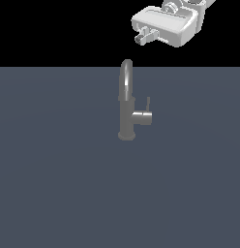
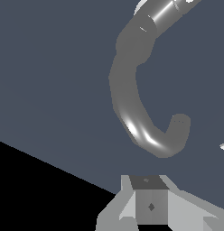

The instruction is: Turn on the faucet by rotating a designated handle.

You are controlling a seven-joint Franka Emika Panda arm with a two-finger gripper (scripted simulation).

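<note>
The grey faucet [image 1: 126, 116] stands upright on the floor, its arched spout [image 1: 126, 72] rising above the body. A stubby cylinder [image 1: 142, 117] juts from the body toward the exterior view's right and carries the handle [image 1: 148, 104], a thin lever pointing up. My gripper [image 1: 141, 38] hangs high above the faucet, toward the exterior view's right, well clear of the handle. Its fingers look pressed together with nothing between them. The wrist view shows the curved spout [image 2: 132, 103] and my gripper [image 2: 150, 203] at the picture's edge. I cannot make out the handle there.
The faucet's round base [image 1: 127, 136] rests on a flat dark blue-grey surface [image 1: 54, 184]. The white hand and arm [image 1: 168, 22] stand at the exterior view's upper right. No other objects show.
</note>
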